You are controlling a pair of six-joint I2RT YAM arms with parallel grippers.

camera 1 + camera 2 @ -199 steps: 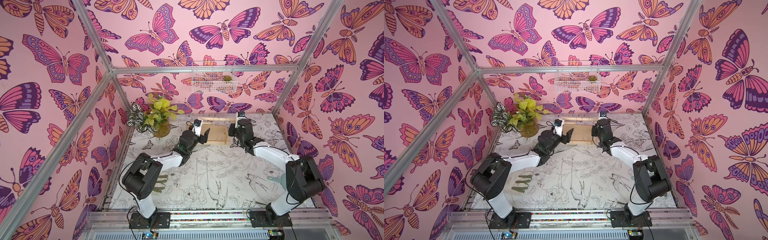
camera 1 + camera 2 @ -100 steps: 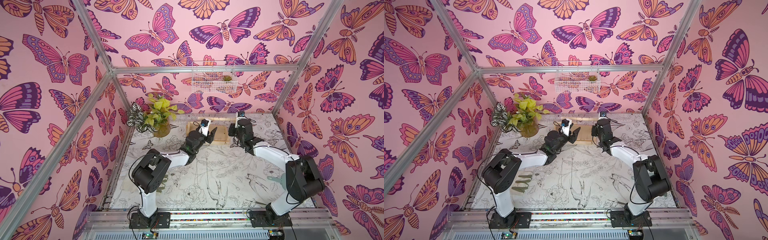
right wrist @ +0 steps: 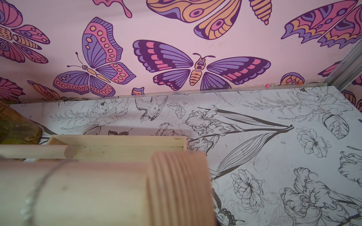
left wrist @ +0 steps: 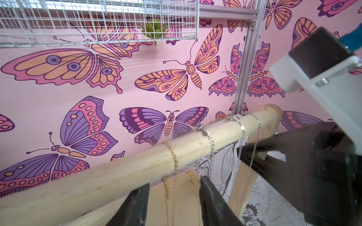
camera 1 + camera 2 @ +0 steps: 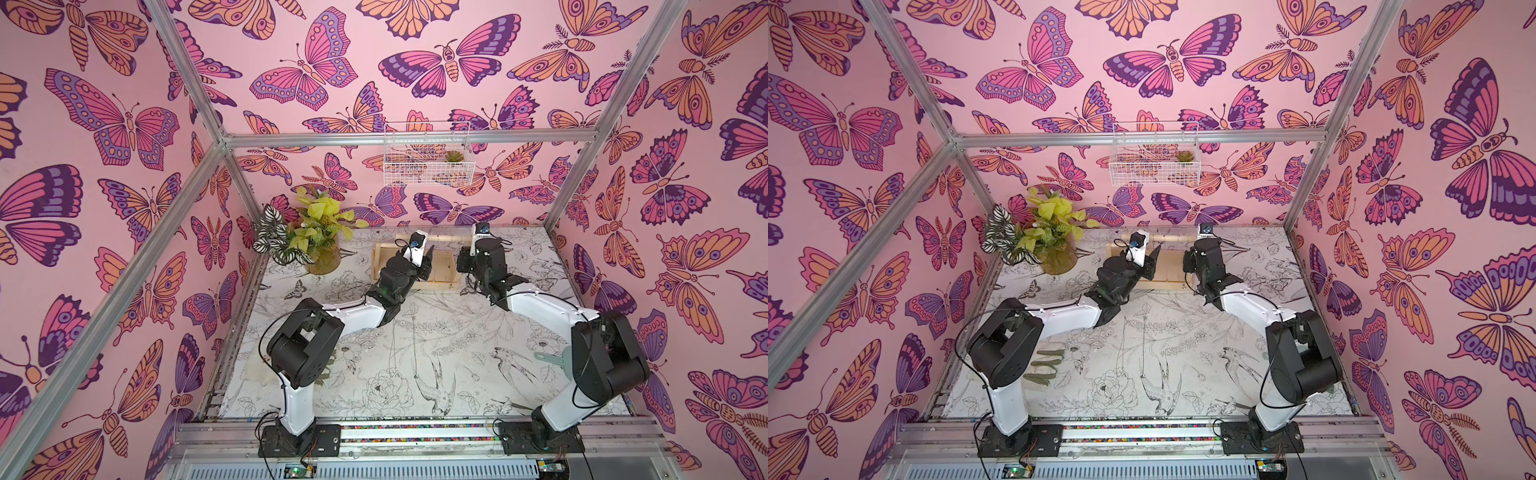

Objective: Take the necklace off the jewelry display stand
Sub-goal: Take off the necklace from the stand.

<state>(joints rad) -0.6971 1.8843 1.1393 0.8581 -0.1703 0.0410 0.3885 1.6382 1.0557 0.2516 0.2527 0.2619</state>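
- Necklace (image 4: 170,154), a gold chain, hangs looped over the top crossbar of the jewelry display stand (image 4: 109,176), with silver chains (image 4: 210,140) beside it.
- Left gripper (image 4: 174,185): jaws spread, one on either side of the gold chain's hanging strands.
- Right gripper (image 5: 464,262): jaws pinching the stand's end upright.
- Stand sits at the back of the surface (image 5: 415,332), near a potted plant (image 5: 309,241).

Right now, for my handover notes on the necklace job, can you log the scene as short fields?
stand: jewelry display stand, upright
on crossbar: gold necklace, silver necklaces, all hanging
left gripper: open, below crossbar, fingers either side of gold necklace
right gripper: appears shut on the stand's end upright
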